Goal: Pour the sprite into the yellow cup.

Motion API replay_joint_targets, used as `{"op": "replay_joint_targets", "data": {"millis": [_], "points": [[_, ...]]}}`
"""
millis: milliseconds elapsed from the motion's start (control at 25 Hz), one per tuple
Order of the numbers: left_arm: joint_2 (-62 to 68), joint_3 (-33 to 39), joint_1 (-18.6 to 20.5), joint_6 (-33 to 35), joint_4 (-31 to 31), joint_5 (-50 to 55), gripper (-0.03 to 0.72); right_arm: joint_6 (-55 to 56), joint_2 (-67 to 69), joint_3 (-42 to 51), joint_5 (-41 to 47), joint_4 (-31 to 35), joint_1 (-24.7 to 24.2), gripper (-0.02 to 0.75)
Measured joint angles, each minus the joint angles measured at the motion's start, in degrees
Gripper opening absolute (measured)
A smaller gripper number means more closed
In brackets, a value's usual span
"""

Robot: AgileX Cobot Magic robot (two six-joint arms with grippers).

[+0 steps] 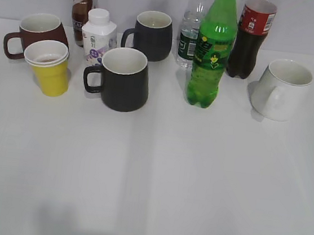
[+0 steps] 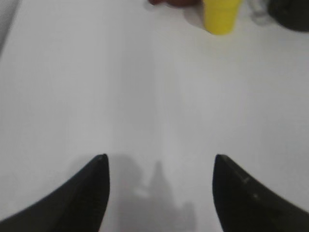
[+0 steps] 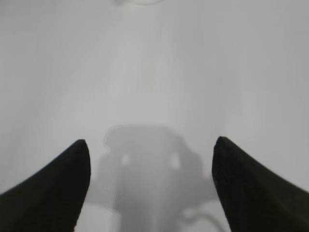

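Note:
The sprite [image 1: 212, 50], a tall green bottle with a green-yellow label, stands upright right of centre at the back of the white table. The yellow cup [image 1: 50, 69] stands at the left, in front of a brown-red mug [image 1: 38, 30]; its lower part also shows at the top of the left wrist view [image 2: 221, 16]. My left gripper [image 2: 160, 162] is open and empty above bare table, well short of the cup. My right gripper [image 3: 151, 145] is open and empty above bare table. Neither gripper shows in the exterior view.
A black mug [image 1: 123, 78] stands beside the yellow cup, a second dark mug [image 1: 152, 34] behind it. A white milk bottle [image 1: 98, 36], brown drink bottle [image 1: 81, 4], clear water bottle [image 1: 192, 31] and cola bottle [image 1: 252, 37] line the back. A white mug [image 1: 281, 89] stands at the right.

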Motion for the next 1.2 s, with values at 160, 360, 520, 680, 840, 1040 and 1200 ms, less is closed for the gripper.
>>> {"op": "replay_joint_targets", "data": {"millis": [160,360,520,680,840,1040,1200], "points": [[-5.1,0.0,4.0,0.0,0.3,0.0,0.51,0.0,-1.5,0.0,0.0,0.0,-5.4,0.589],[-9.0,0.0,4.3,0.0,0.4,0.0,0.51,0.0,-8.3,0.0,-0.3,0.0,-5.7,0.589],[-9.1,0.1,4.3,0.0,0.4,0.0,0.51,0.0,-9.5,0.0,-0.4,0.0,-5.7,0.589],[-9.1,0.1,3.9,0.0,0.5,0.0,0.51,0.0,-9.6,0.0,-0.5,0.0,-5.7,0.589],[-9.1,0.1,2.9,0.0,0.7,0.0,0.509,0.0,-9.6,0.0,-0.5,0.0,-5.7,0.589],[-9.1,0.1,2.7,0.0,0.7,0.0,0.509,0.0,-9.6,0.0,-0.5,0.0,-5.7,0.589],[-9.1,0.1,2.7,0.0,0.7,0.0,0.509,0.0,-9.6,0.0,-0.5,0.0,-5.7,0.589]]}}
